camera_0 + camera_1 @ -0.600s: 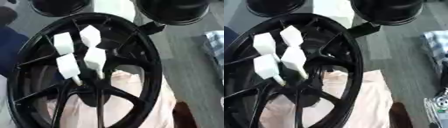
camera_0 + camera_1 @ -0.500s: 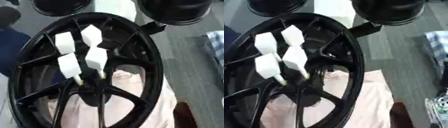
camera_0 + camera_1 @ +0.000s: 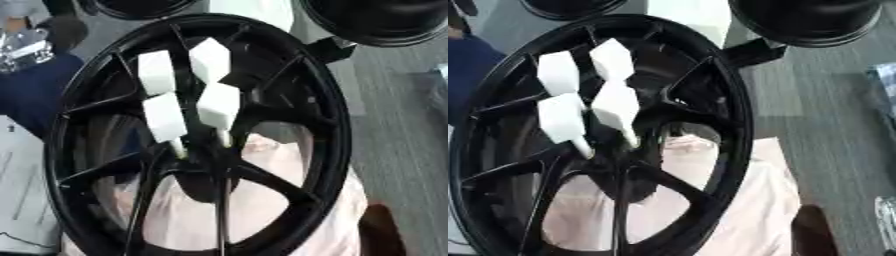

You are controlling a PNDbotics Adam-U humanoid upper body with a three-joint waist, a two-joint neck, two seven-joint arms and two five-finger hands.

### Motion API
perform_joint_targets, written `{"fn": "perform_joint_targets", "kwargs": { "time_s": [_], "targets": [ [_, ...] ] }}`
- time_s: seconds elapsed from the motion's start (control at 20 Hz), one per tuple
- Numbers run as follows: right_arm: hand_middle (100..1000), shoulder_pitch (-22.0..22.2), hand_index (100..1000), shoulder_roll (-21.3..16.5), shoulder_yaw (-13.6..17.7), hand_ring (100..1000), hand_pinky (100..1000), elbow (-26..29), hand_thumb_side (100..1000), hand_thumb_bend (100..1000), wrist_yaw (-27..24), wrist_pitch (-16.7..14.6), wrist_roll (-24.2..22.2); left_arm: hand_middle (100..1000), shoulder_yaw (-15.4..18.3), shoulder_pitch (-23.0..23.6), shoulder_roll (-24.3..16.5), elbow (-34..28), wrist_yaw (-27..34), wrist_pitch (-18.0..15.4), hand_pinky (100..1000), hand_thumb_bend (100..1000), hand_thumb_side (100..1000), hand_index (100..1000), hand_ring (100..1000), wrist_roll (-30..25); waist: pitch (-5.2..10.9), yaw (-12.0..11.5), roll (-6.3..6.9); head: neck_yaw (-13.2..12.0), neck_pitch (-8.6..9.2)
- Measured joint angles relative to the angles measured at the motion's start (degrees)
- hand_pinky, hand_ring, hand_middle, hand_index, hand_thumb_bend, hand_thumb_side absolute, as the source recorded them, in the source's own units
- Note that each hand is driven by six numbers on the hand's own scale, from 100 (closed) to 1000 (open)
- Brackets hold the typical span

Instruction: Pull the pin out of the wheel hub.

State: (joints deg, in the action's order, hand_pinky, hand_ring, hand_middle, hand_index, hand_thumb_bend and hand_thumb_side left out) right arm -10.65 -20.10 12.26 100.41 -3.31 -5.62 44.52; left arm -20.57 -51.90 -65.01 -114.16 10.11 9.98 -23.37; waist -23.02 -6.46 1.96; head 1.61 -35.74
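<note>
Black wheel hub [image 3: 289,100] on pale cloth [image 3: 745,200], four white-handled pins [image 3: 164,118] seated at its centre; left hand in view at the top-left edge, state untellable; step: before the grasp; next: reach in, grip one pin.

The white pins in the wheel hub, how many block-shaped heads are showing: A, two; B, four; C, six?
B: four white pins stand out from the black wheel hub, two heads higher and two lower, the lower pair's stems running down into the centre. A robot hand shows at the top-left edge of the left eye view.
</note>
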Motion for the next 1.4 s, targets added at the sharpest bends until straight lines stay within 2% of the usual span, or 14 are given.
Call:
{"fn": "perform_joint_targets", "kwargs": {
  "time_s": [0.2, 0.35, 0.65, 1.1, 1.25, 1.4],
  "targets": [
    [559, 0.0, 634, 0.0, -0.1, 769, 693, 0.1, 739, 100, 0.2, 0.0, 0.0, 634, -2.2, -2.8, 1.5, 0.0, 0.5, 2.4, 650, 238, 656, 820, 600, -0.7, 0.01, -0.3, 0.01, 0.0, 0.01],
    [559, 0.1, 634, 0.0, -0.2, 769, 693, 0.1, 743, 100, 0.2, 0.0, 0.0, 671, -4.2, -4.8, 2.8, 0.0, 0.4, 4.4, 661, 287, 701, 841, 621, -2.1, 0.01, -0.3, 0.05, 0.2, 0.01],
    [557, 0.1, 634, 0.0, -0.3, 767, 692, 0.1, 749, 100, 0.2, 0.1, 0.1, 683, -8.8, -7.3, 5.1, 0.0, -2.5, 8.5, 674, 309, 703, 839, 641, -6.6, 0.01, -0.3, 0.20, 1.0, 0.01],
    [556, 0.1, 633, 0.0, -0.3, 766, 692, 0.1, 754, 100, 0.2, 0.2, 0.2, 711, -11.6, -10.0, 7.8, 0.0, -6.4, 13.3, 709, 370, 752, 843, 684, -14.0, 0.01, -0.4, 0.26, 1.3, 0.01],
    [556, 0.2, 633, 0.0, -0.3, 767, 692, 0.1, 759, 100, 0.2, 0.2, 0.2, 722, -12.2, -10.2, 8.3, 0.0, -7.7, 14.3, 714, 397, 708, 859, 688, -15.5, 0.01, -0.5, 0.23, 1.2, 0.01],
    [556, 0.2, 632, 0.0, -0.3, 767, 692, 0.1, 761, 100, 0.2, 0.2, 0.2, 715, -12.8, -10.2, 8.7, 0.0, -8.7, 15.1, 692, 422, 605, 865, 653, -16.2, 0.01, -0.5, 0.22, 1.1, 0.01]
  ]
}}
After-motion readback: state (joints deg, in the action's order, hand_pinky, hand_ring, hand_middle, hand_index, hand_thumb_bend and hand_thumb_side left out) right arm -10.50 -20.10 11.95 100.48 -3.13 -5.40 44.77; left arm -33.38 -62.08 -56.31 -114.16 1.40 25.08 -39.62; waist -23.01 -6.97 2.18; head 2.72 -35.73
